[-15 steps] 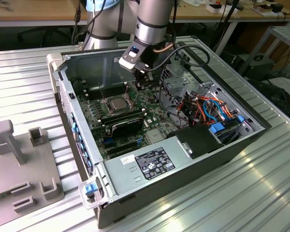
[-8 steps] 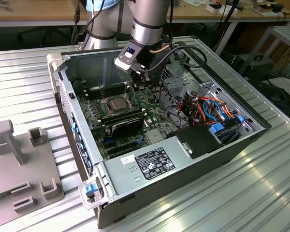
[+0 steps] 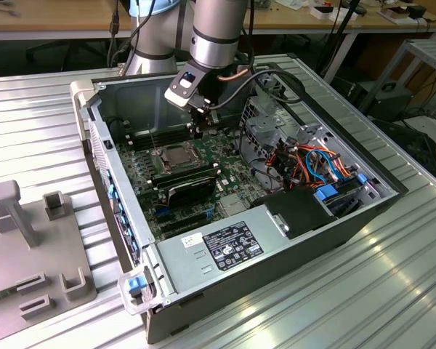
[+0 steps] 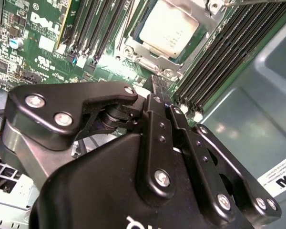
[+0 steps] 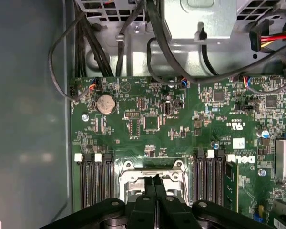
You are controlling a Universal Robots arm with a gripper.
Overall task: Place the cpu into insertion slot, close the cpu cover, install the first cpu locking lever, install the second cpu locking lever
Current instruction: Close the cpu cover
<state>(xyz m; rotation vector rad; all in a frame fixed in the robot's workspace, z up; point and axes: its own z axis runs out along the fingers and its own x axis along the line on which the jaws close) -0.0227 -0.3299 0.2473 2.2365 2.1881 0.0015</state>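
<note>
Hanging inside the open grey metal computer case [image 3: 327, 236], the black two-fingered gripper [image 5: 155, 180] has its jaws pressed together with nothing between them, tips just above the green motherboard [image 5: 152, 119] at the socket's edge. The small square cpu with a silvery-grey metal top [image 4: 174, 26] sits in the square black insertion slot [image 4: 139, 34], and the thin silvery cpu cover frame [image 4: 148, 61] lies down around it.

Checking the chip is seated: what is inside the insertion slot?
The cpu lies in the insertion slot, its silvery top showing through the opening of the cpu cover. The slot's floor is covered by it.
</note>
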